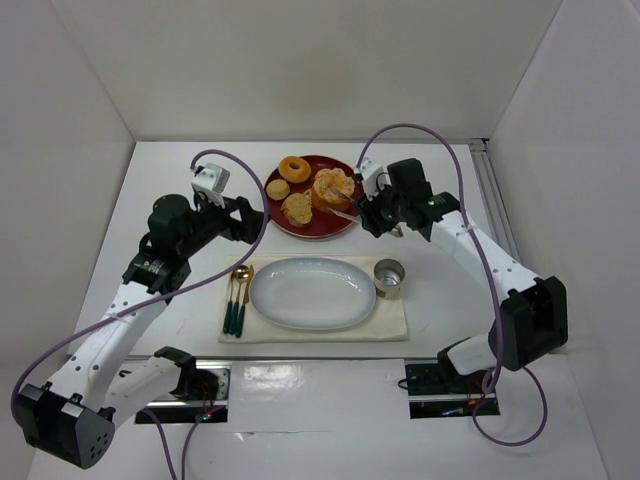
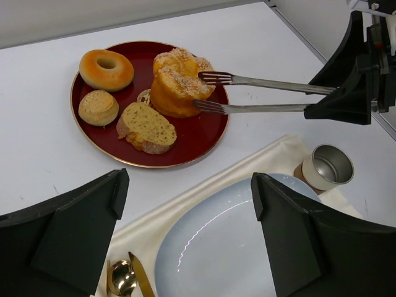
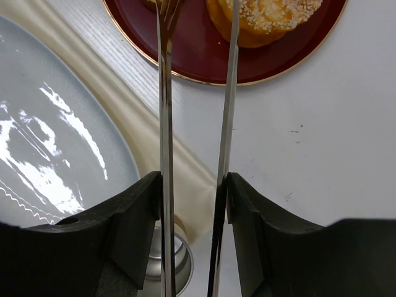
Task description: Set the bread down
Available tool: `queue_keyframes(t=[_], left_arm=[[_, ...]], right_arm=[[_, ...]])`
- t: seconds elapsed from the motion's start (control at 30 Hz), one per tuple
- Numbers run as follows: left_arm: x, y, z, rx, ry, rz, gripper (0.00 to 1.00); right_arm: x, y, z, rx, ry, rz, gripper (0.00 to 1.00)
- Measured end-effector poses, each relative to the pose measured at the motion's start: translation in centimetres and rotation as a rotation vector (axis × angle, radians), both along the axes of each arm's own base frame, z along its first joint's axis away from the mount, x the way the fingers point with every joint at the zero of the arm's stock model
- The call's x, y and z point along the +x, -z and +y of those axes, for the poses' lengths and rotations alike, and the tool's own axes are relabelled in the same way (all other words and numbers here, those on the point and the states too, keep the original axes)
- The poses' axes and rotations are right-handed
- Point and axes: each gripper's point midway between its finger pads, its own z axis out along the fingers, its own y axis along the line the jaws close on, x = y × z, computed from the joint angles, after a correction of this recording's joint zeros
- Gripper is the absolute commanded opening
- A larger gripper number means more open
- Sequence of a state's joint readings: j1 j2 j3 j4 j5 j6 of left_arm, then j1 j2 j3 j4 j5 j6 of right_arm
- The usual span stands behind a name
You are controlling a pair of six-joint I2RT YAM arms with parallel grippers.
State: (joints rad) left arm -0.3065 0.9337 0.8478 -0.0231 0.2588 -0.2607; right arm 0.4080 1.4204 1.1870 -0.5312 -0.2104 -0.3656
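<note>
The bread (image 1: 333,187), round, orange-golden and sugar-topped, sits on the right of the red plate (image 1: 300,230); it also shows in the left wrist view (image 2: 176,86) and the right wrist view (image 3: 266,18). My right gripper (image 1: 372,215) (image 3: 193,185) is part open, holding metal tongs (image 2: 266,81) (image 3: 164,93). The tongs' forked tips lie against the bread's right side, one high and one low. My left gripper (image 1: 245,218) (image 2: 185,204) is open and empty, beside the left edge of the red plate.
The red plate also holds a ring donut (image 2: 106,69), a pale tan bun (image 2: 98,107) and a bread slice (image 2: 146,127). The blue plate lies on a cream napkin (image 1: 395,322) with a gold spoon and knife (image 1: 238,295) at left and a metal cup (image 1: 389,278) at right.
</note>
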Motion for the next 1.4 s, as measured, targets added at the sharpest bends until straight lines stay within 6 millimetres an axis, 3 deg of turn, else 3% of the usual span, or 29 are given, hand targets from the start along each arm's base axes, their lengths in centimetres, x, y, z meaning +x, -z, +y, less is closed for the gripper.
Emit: queue_keyframes(t=[0.3, 1.0, 1.23, 1.37, 1.4], left_arm=[[0.0, 0.0, 0.0, 0.0, 0.0, 0.0, 1.0], [0.2, 0.3, 0.0, 0.003, -0.004, 0.008, 1.0], [0.2, 0.3, 0.0, 0.003, -0.004, 0.008, 1.0], [0.2, 0.3, 0.0, 0.003, -0.004, 0.008, 1.0], [0.2, 0.3, 0.0, 0.003, -0.004, 0.008, 1.0]], right_arm=[[0.3, -0.9, -0.4, -0.008, 0.006, -0.055, 0.55], [2.7, 3.1, -0.4, -0.071, 0.021, -0.04, 0.57], [2.8, 4.1, -0.7, -0.097, 0.03, -0.027, 0.38], [2.9, 4.1, -0.9, -0.103, 0.035, -0.029, 0.17], [2.9, 4.1, -0.9, -0.103, 0.035, -0.029, 0.04]])
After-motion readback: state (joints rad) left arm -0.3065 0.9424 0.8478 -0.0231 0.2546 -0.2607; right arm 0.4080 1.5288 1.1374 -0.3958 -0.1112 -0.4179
